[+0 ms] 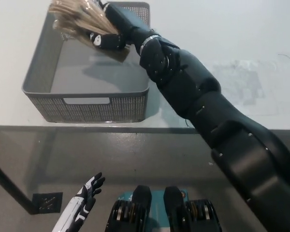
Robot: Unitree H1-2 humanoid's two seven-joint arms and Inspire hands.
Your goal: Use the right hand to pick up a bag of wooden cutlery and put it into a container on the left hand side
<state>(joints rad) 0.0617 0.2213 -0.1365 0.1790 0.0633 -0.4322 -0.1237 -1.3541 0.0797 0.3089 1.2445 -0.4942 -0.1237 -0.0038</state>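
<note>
Holding the cutlery bag (76, 20) over the basket (87, 93), right hand (108, 33) fingers clamped; left hand (89, 189) splayed below.

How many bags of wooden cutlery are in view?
1. The bag of wooden cutlery is held in the black right hand above the far end of the grey basket. The arm may hide others. The white left hand hangs open at lower left.

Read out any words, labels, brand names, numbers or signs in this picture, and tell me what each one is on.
No text can be read anywhere in this view.
Grey perforated plastic basket: no label or marking shows.
Bag of wooden cutlery, held in the black right hand: no print can be made out.
</note>
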